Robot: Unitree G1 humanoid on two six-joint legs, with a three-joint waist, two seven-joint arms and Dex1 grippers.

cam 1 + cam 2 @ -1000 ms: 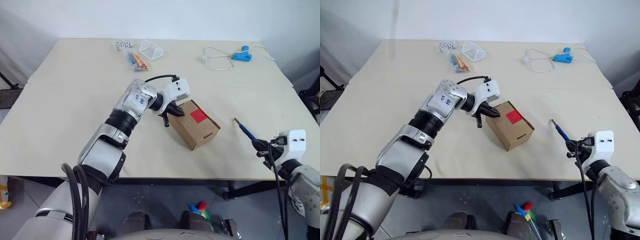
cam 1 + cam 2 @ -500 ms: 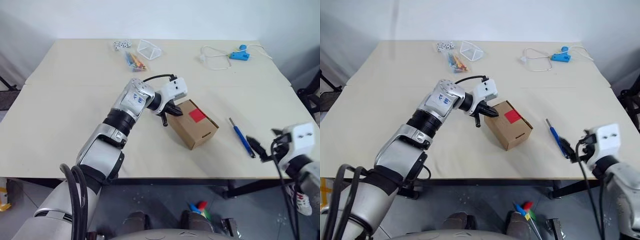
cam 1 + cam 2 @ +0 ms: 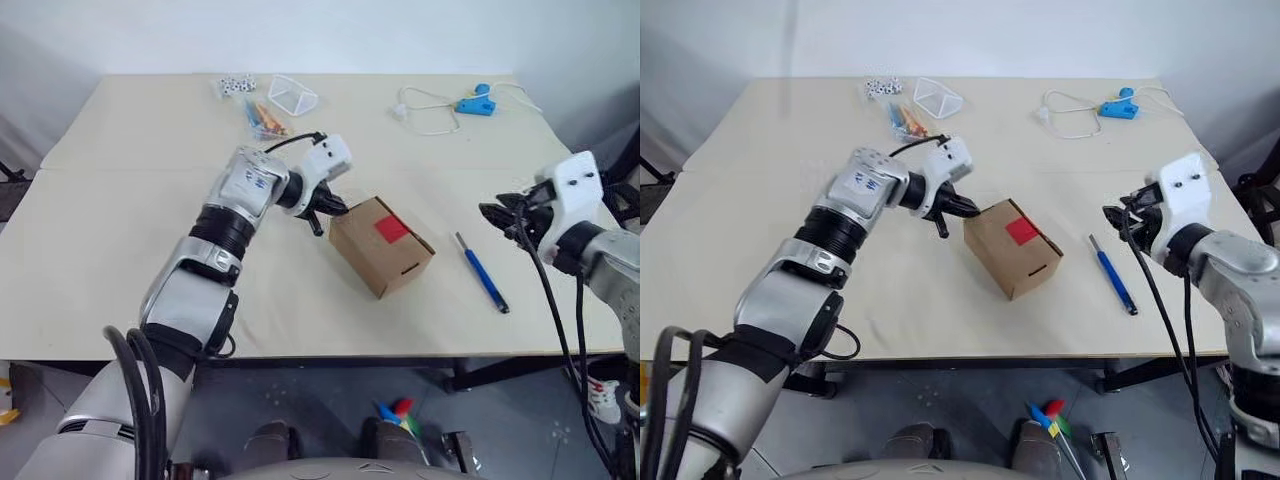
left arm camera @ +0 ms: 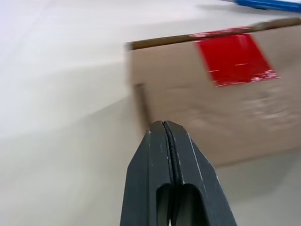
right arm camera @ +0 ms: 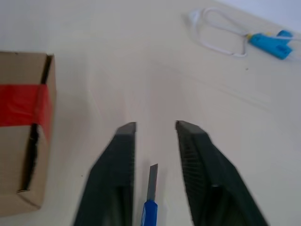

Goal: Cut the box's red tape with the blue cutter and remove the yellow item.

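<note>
The brown box [image 3: 372, 252] lies mid-table with the red tape [image 3: 391, 229] on its top face, also seen as red tape [image 4: 233, 57]. My left gripper [image 3: 341, 210] is shut and empty, its tip right at the box's far-left corner; contact is unclear. The blue cutter [image 3: 483, 273] lies flat on the table to the right of the box. My right gripper [image 3: 491, 212] hangs above the table just right of the cutter, open, nothing between its fingers [image 5: 123, 141]; the cutter's tip [image 5: 152, 179] shows on the table below them. The yellow item is partly visible on the floor at the left.
At the table's far edge sit a light-blue gadget with a white cord [image 3: 468, 104], a clear triangular container [image 3: 293, 95], a bag of coloured pencils [image 3: 264, 120] and small dice [image 3: 232, 85]. The table's front edge [image 3: 400, 352] runs close below the box and cutter.
A second ago my right gripper held the cutter near the table's right front edge. It let go, leaving the cutter on the table, and has risen away. My left gripper drifted slightly left.
</note>
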